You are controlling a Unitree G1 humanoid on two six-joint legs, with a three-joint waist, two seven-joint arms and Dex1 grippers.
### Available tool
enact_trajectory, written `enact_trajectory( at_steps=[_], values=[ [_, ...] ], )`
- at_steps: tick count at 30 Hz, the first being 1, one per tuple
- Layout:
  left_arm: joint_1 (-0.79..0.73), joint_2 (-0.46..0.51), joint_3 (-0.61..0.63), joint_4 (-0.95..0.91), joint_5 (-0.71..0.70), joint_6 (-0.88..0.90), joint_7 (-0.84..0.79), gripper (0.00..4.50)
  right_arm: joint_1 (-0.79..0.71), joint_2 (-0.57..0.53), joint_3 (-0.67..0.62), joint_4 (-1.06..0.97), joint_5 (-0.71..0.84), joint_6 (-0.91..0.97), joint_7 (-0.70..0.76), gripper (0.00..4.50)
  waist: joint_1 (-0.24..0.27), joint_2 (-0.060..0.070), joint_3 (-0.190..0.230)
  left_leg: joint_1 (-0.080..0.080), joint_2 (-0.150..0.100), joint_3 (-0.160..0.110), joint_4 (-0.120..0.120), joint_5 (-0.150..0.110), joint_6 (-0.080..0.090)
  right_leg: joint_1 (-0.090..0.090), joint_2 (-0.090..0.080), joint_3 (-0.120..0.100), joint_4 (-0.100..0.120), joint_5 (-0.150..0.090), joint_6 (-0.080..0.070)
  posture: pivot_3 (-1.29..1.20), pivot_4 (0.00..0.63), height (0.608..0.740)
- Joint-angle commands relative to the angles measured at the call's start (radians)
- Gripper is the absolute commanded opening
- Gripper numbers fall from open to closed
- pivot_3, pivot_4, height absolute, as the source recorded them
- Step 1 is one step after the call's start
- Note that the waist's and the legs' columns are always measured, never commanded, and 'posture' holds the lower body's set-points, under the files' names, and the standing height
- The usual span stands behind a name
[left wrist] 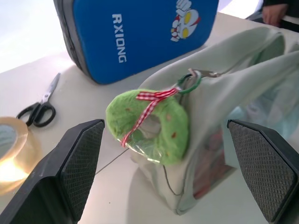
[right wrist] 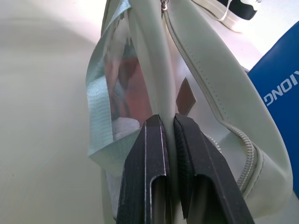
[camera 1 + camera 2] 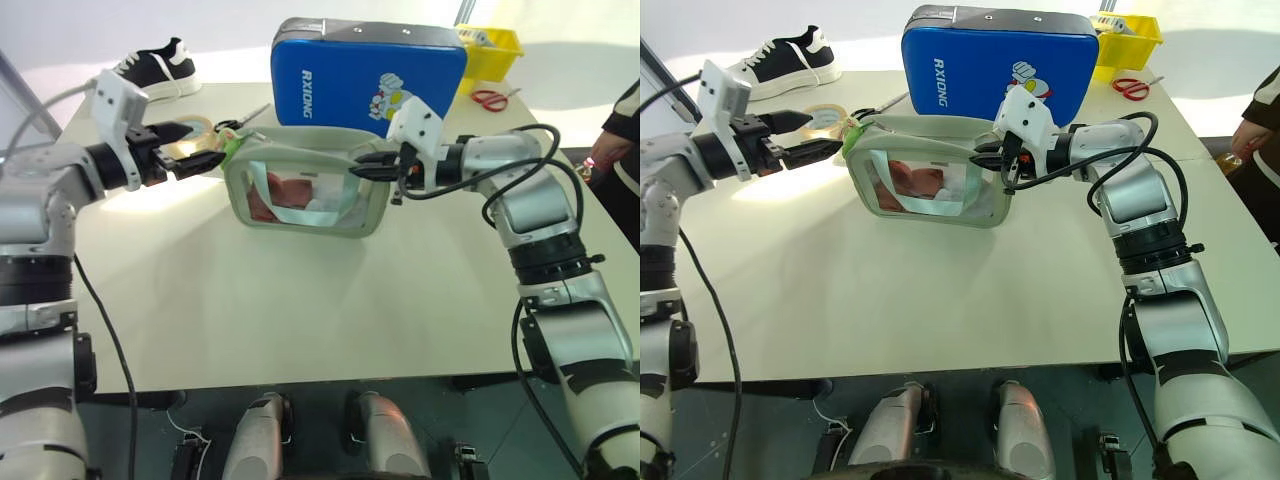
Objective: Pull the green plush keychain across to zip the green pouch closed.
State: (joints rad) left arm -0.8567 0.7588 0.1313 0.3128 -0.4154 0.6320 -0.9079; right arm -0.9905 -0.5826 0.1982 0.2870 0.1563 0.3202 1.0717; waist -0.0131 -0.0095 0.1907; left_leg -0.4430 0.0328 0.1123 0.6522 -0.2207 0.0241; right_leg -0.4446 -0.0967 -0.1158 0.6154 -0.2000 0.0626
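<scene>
On the pale table (image 3: 300, 320), my right gripper (image 3: 372, 165) pinched the green pouch (image 3: 305, 190) at three o'clock; my open left gripper (image 3: 195, 150) should enclose the keychain (image 3: 229, 150) squarely at nine.

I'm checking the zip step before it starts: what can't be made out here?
- Green pouch contents: red and white shapes behind the clear window, head views, too small to identify.
- Zipper's far end: right wrist view, cut off by the frame edge.
- Person: cut off at the head view's edge.
- Yellow bin contents: partly hidden by the blue RXIONG case.
</scene>
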Motion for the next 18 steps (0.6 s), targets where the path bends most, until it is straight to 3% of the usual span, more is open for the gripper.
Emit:
enact_trajectory(
  at_steps=[1, 5, 6, 9, 15, 18],
  values=[
    [-0.05, -0.036, 0.011, 0.068, 0.021, -0.066, 0.028, 4.5, -0.006, 0.011, -0.005, -0.036, -0.007, -0.017, 0.006, 0.03, -0.001, 0.0, 0.0, 0.0, 0.0, 0.0, 0.0, 0.0, 0.0, 0.0, 0.0, 0.0, 0.0, 0.0, 0.0, 0.0, 0.15, 0.74],
    [-0.067, -0.069, 0.024, 0.119, 0.006, -0.065, 0.017, 4.5, 0.006, 0.016, -0.012, -0.053, -0.01, -0.002, -0.001, 0.03, -0.004, 0.0, 0.0, 0.0, 0.0, 0.0, 0.0, 0.0, 0.0, 0.0, 0.0, 0.0, 0.001, 0.0, 0.0, 0.0, 0.15, 0.74],
    [-0.072, -0.073, 0.022, 0.128, 0.008, -0.067, 0.017, 4.24, 0.007, 0.017, -0.011, -0.058, -0.01, 0.001, 0.0, 0.0, -0.004, 0.0, 0.0, 0.0, 0.0, 0.0, 0.0, 0.0, 0.0, 0.0, 0.0, 0.0, 0.001, 0.0, 0.0, 0.0, 0.15, 0.74],
    [-0.077, -0.083, 0.016, 0.146, 0.017, -0.082, 0.018, 3.18, 0.012, 0.02, -0.01, -0.067, -0.012, 0.001, -0.001, 0.0, -0.003, 0.0, 0.0, 0.0, 0.0, 0.0, 0.001, 0.0, 0.0, 0.0, 0.0, 0.0, 0.001, 0.0, 0.0, 0.0, 0.15, 0.74],
    [-0.079, -0.093, 0.015, 0.149, 0.008, -0.069, -0.003, 0.04, 0.027, 0.026, -0.01, -0.097, -0.01, 0.017, -0.009, 0.0, -0.004, 0.0, 0.0, 0.001, 0.0, 0.0, 0.001, 0.0, 0.0, 0.0, 0.0, 0.0, 0.001, 0.0, 0.0, 0.0, 0.15, 0.74],
    [-0.094, -0.089, 0.021, 0.155, 0.009, -0.069, -0.005, 0.04, 0.027, 0.024, -0.011, -0.095, -0.014, 0.014, -0.01, 0.0, -0.004, 0.0, 0.0, 0.001, 0.0, 0.0, 0.001, 0.0, 0.0, 0.0, 0.0, 0.0, 0.001, 0.0, 0.0, 0.0, 0.15, 0.74]
  ],
)
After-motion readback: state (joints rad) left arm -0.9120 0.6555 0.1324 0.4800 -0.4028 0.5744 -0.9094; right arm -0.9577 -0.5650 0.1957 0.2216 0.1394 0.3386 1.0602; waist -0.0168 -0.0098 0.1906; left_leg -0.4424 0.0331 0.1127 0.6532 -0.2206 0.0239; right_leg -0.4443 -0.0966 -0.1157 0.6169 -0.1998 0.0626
